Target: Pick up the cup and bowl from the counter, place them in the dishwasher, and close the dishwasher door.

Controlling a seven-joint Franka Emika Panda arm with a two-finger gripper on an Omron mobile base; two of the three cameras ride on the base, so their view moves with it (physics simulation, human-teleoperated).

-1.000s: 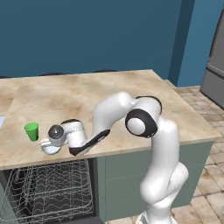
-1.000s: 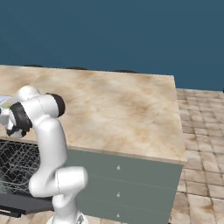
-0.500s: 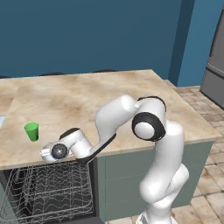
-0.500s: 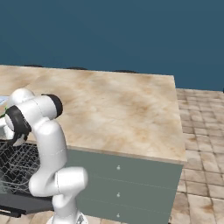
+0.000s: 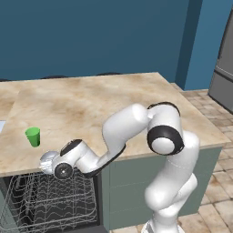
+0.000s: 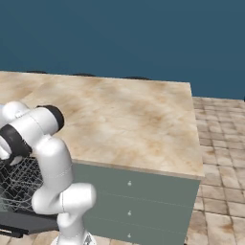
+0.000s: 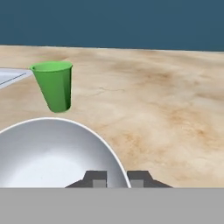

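— Fingers [image 7: 117, 178] pinch the rim of the bowl [image 7: 52, 155], one tip inside, one outside. Where is it?

— At the table's [image 5: 91, 109] front edge, just above the open dishwasher's [image 5: 41, 202] rack.

— So the rack lies straight below the bowl?

— Below and slightly toward the robot, I judge. The cup [image 5: 32, 136] stands behind on the table, near its left edge.

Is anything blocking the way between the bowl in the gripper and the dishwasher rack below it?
Nothing visible. The gripper pinches the bowl rim at the counter edge, over the open wire rack. The cup stands behind, apart.
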